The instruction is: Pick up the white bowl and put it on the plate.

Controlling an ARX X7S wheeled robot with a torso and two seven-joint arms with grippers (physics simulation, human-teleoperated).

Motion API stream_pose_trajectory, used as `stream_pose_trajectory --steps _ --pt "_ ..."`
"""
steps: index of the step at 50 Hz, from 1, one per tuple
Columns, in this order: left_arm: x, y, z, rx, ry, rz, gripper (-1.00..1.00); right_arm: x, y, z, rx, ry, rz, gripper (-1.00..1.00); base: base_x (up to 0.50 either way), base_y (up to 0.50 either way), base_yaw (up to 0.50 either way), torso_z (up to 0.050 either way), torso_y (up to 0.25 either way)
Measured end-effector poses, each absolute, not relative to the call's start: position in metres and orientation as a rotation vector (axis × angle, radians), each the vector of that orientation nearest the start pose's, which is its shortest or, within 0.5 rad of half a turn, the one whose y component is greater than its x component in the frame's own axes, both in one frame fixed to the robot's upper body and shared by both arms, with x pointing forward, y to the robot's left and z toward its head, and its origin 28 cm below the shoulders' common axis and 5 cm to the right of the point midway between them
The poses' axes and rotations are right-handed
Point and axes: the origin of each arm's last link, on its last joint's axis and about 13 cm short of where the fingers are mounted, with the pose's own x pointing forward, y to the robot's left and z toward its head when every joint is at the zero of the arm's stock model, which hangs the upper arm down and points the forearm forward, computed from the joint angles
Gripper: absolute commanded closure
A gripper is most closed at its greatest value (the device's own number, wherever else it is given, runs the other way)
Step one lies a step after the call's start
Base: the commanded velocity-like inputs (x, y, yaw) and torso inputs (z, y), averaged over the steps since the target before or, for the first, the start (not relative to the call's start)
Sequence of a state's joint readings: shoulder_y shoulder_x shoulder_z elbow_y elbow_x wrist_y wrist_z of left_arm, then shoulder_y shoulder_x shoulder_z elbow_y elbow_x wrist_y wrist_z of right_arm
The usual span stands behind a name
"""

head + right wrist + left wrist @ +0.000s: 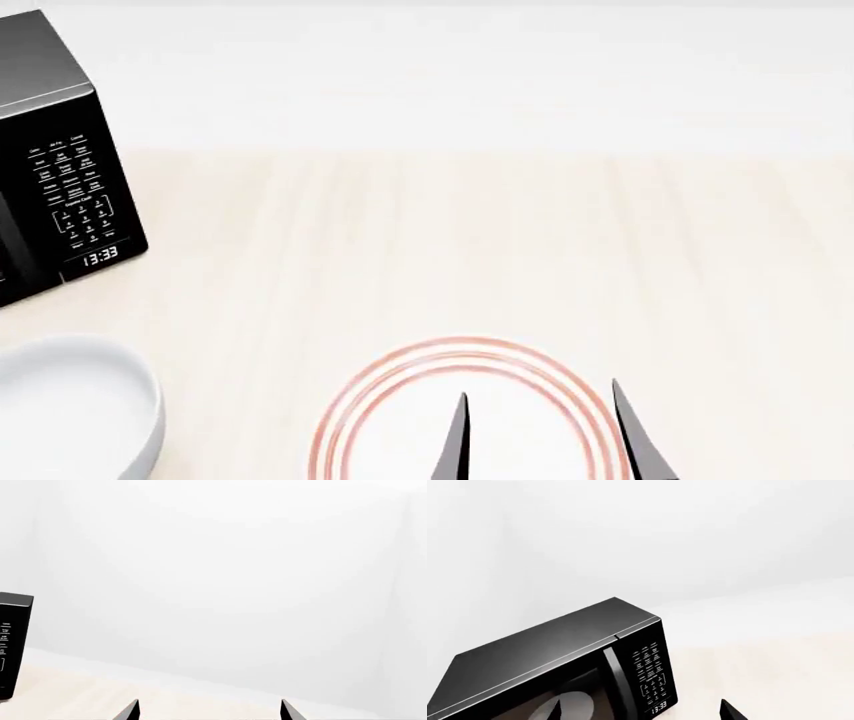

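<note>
The white bowl [67,405] sits at the near left of the pale wooden table, cut off by the head view's edge. To its right lies the plate [400,420], flat and white with red rings. My right gripper [545,440] hangs over the plate's right half, open, with nothing between its dark fingertips [461,440]. In the right wrist view the right gripper [209,711] shows only two wide-apart tips against the wall. My left gripper [642,711] is open too, pointing toward the microwave; it does not show in the head view.
A black microwave [54,160] stands at the table's far left, its door shut and its display dark; it also shows as the microwave [560,650] and the microwave [13,645]. The white bowl is reflected in its door. A white wall backs the table.
</note>
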State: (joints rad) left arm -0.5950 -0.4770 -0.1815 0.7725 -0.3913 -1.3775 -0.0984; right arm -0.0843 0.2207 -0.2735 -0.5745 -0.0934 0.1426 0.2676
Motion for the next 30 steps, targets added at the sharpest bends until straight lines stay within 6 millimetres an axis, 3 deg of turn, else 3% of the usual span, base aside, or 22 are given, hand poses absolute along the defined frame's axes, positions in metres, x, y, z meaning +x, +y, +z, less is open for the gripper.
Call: stream_pose_trajectory --steps 13,30 --pt "0.237 0.31 0.217 0.166 0.133 0.165 -1.0 0.178 -0.081 0.1 -0.187 -0.351 0.03 -1.0 0.0 0.0 0.0 0.0 0.0" --pt "0.245 0.315 0.191 0.128 0.241 0.16 -1.0 0.178 -0.081 0.098 -0.194 -0.346 0.029 -1.0 0.0 0.0 0.0 0.0 0.0"
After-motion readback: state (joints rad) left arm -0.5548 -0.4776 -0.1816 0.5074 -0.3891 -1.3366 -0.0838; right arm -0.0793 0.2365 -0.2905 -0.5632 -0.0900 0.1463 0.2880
